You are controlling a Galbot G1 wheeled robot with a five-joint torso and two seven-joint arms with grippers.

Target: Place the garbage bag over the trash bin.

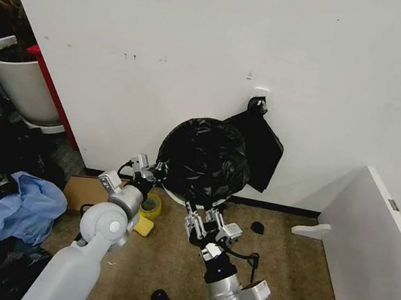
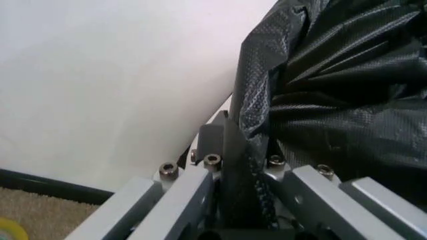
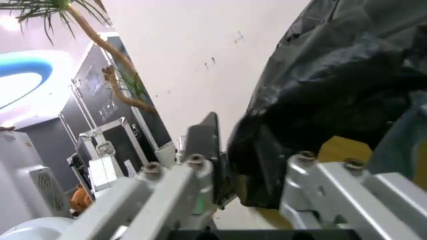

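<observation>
At frame centre the garbage bag (image 1: 203, 158) already drapes the trash bin (image 1: 173, 191). My left hand (image 1: 151, 173) pinches its hem and my right hand (image 1: 198, 210) is closing on it; pulling down remains.

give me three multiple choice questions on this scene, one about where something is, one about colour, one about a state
1. Where is the garbage bag?
A. draped over the trash bin by the wall
B. flat on the white panel
C. inside the plant pot

2. What colour is the crumpled cloth on the floor at the robot's left?
A. red
B. blue
C. green

3. What is the left gripper doing?
A. hanging open, far from the bag
B. shut on the garbage bag's edge
C. holding the tape roll

Answers: 1 A, the bag covers the bin, only a strip of pale rim showing. 2 B, the cloth is light blue. 3 B, the left wrist view shows bag film pinched between the jaws.
</observation>
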